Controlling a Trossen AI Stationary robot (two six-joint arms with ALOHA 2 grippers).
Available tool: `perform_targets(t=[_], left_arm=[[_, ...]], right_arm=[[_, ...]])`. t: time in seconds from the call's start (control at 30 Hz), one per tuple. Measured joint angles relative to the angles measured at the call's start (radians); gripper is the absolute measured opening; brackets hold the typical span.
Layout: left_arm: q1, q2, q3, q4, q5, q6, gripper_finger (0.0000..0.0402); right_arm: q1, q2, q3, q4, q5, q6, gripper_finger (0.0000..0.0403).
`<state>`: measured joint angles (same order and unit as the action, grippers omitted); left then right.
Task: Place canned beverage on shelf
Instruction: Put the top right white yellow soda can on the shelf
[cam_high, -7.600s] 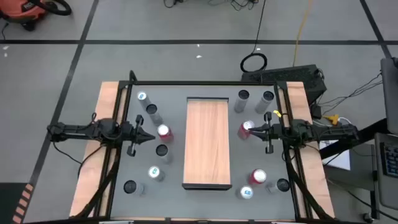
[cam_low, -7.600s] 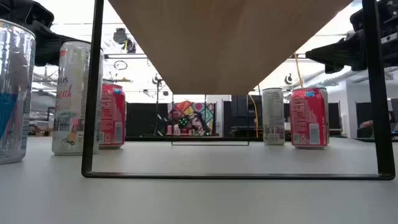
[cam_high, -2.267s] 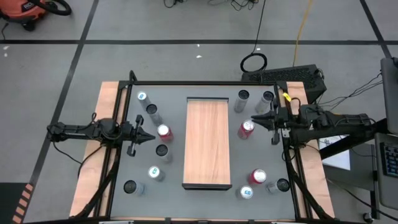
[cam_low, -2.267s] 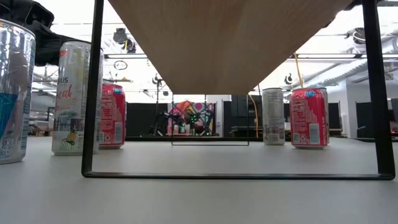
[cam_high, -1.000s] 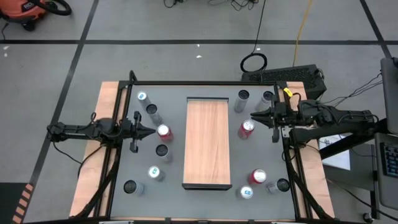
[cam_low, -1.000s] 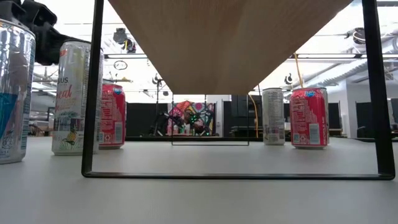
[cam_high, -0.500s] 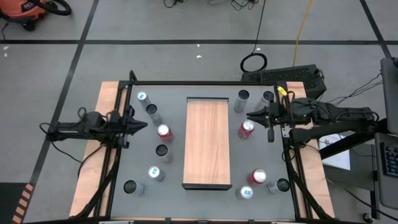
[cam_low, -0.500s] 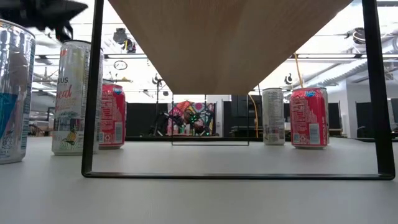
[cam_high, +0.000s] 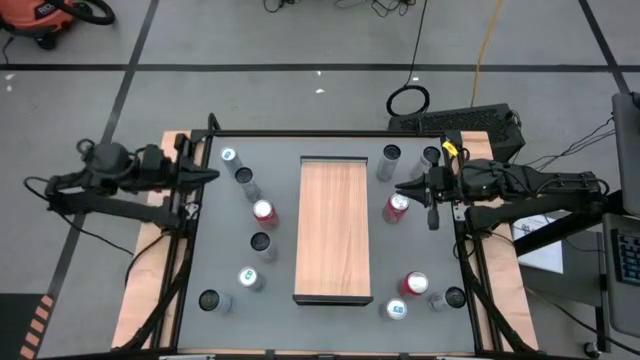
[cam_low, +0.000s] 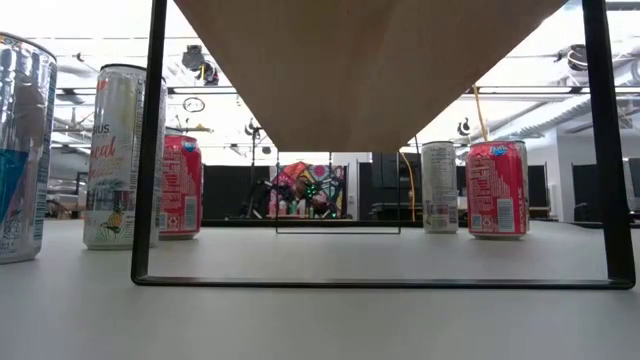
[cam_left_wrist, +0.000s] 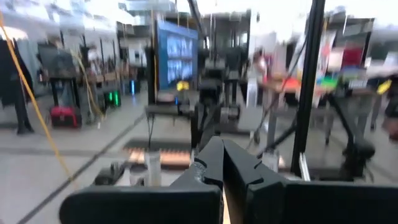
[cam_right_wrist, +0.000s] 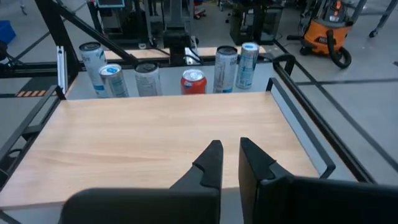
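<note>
The shelf (cam_high: 333, 230), a light wood board on a thin dark frame, stands on the grey table's middle; the low view shows its underside (cam_low: 370, 60). Several cans stand on the table either side of it, among them a red can (cam_high: 264, 211) on the left and a red can (cam_high: 395, 207) on the right. My left gripper (cam_high: 210, 175) is shut and raised high over the table's left edge, holding nothing. My right gripper (cam_high: 403, 187) is shut, above and just to the far side of the right red can, pointing toward the shelf top (cam_right_wrist: 168, 137).
Silver cans stand at the far left (cam_high: 229, 157), near left (cam_high: 249, 279), far right (cam_high: 390, 155) and near right (cam_high: 396, 309); another red can (cam_high: 414, 285) is near right. The shelf's dark legs (cam_low: 157, 140) rise from the table. Pale wooden strips (cam_high: 150, 280) edge the table.
My left gripper has risen well above the table and drawn back toward the left edge, still shut and empty; it has left the low view upward. The cans and the shelf have kept their places.
</note>
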<state>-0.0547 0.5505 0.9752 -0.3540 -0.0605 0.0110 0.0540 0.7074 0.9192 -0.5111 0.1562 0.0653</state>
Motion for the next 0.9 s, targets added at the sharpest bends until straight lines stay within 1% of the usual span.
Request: perform_targets(t=[0.07, 0.13, 0.23, 0.3, 0.4, 0.47, 0.53, 0.63, 0.67, 0.8, 0.9], left_arm=[[0.000, 0.071, 0.059, -0.070, 0.004, 0.011, 0.0000], [0.000, 0.127, 0.095, -0.121, 0.054, 0.053, 0.0000], [0.000, 0.179, 0.096, -0.142, 0.156, 0.073, 0.0000], [-0.001, 0.212, 0.087, -0.126, 0.182, 0.043, 0.0000], [-0.004, 0.258, 0.065, -0.057, 0.180, -0.024, 0.0000], [-0.013, 0.290, 0.049, -0.025, 0.162, -0.023, 0.0000], [-0.023, 0.323, 0.045, -0.012, 0.132, -0.021, 0.0000], [-0.035, 0.372, 0.044, -0.009, 0.069, -0.020, 0.0000], [-0.039, 0.387, 0.044, -0.007, 0.053, -0.012, 0.0000], [-0.040, 0.437, 0.044, 0.034, 0.039, 0.022, 0.0000], [-0.040, 0.467, 0.044, 0.072, 0.023, 0.025, 0.0000]], right_arm=[[0.000, 0.000, 0.000, -0.007, 0.000, 0.008, 0.0000], [0.000, 0.000, 0.000, -0.019, 0.000, 0.014, 0.0000], [0.000, 0.000, 0.000, -0.043, 0.007, 0.029, 0.0000], [0.000, 0.000, 0.000, -0.037, 0.004, 0.058, 0.0000], [0.000, 0.006, 0.000, 0.018, -0.003, 0.081, 0.0000], [0.000, 0.008, 0.000, 0.030, 0.003, 0.068, 0.0000], [0.000, 0.011, 0.000, 0.025, 0.059, 0.053, 0.0000], [0.000, 0.015, 0.000, 0.009, 0.182, 0.075, 0.0000], [-0.002, 0.022, 0.000, 0.005, 0.200, 0.076, 0.0000], [-0.032, 0.065, 0.036, -0.104, 0.217, 0.069, 0.0000], [-0.075, 0.116, 0.100, -0.239, 0.256, 0.067, 0.0000]])
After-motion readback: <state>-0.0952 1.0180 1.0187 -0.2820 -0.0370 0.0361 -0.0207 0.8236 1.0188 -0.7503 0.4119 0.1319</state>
